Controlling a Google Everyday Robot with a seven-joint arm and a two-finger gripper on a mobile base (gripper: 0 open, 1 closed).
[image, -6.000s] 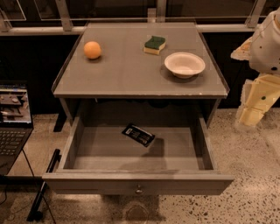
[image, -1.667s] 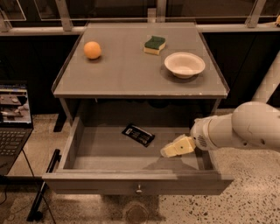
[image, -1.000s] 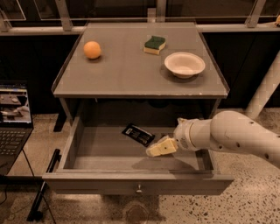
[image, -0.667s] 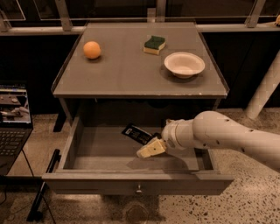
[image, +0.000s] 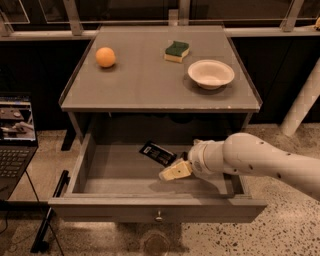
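Claw low inside the open drawer, right of the drawer's middle, its pale tip pointing left and slightly toward the drawer front; the white arm comes in from the right over the drawer's side wall; only one arm on this rig.

Whether the claw is parted or closed does not show from this angle; nothing is seen held in it.

Dark flat packet lies flat on the drawer floor just beyond the claw tip, toward the back and a little left; its near right corner is very close to the tip, contact or a small gap, not clear which.

Packet's long axis runs on a diagonal, from back-left to front-right, so its lower end points roughly at the claw; the claw's own line crosses that axis at a wide angle.

Above the claw, on the table top: white bowl up and to the right; green sponge straight up and farther back; orange well up-left.

Laptop far left of the claw, outside the table.
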